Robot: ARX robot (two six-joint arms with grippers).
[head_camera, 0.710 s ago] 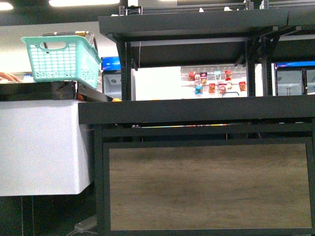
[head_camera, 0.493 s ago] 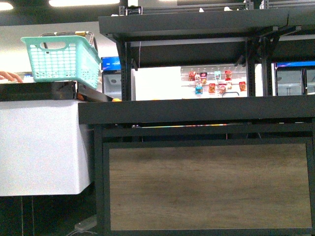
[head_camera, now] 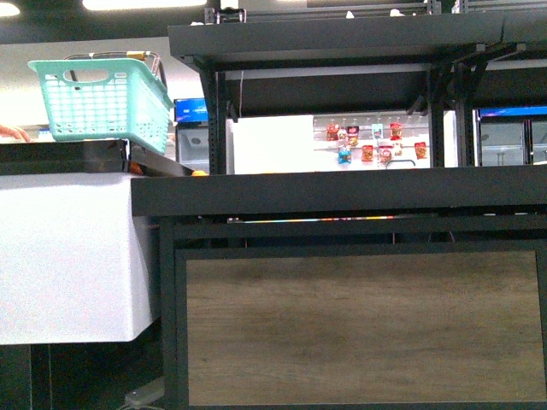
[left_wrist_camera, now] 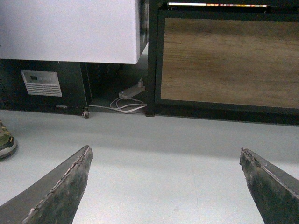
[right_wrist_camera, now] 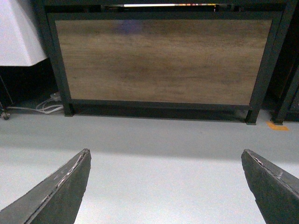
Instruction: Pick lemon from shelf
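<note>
Leftward, teal basket (head_camera: 101, 102) beside the shelf (head_camera: 342, 192), contents hidden.

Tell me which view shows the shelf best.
The front view: it shows the shelf with its two black tiers plus the wood-grain panel below. Both wrist views show, of the shelf, only that panel and its frame above the floor, and the left wrist view cuts part of it off.

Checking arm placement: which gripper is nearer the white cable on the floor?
Left. The cable lies nearly straight ahead of the left gripper; for the right gripper it sits well off to one side, by the shelf leg.
</note>
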